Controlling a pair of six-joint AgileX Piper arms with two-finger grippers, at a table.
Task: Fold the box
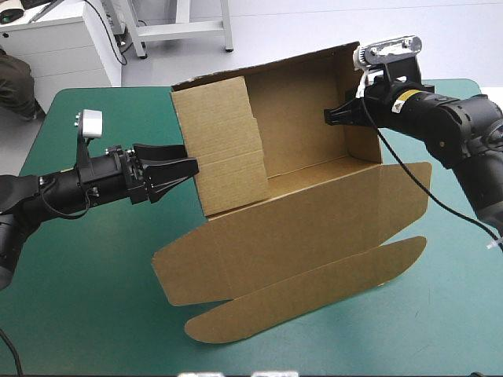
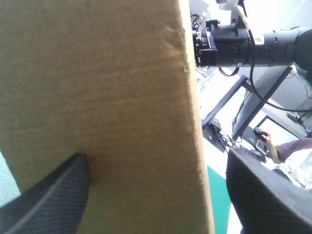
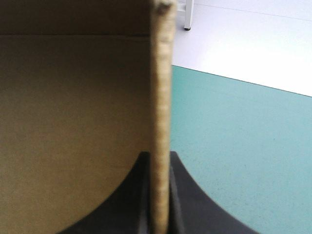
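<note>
Raising the side walls of the box [image 1: 306, 212], which is held up over the teal-green cover [image 1: 94, 298] with its lid panels hanging down | right gripper [image 1: 332, 116] clenched on the box's right wall | left gripper [image 1: 189, 166] released, fingers spread astride the box's left wall edge | next, likely: clamp that wall, then fold it inward squarely.

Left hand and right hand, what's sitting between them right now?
The box, held half raised: the open left hand is at one side wall, and the right hand grips the opposite wall. The high view shows it.
</note>
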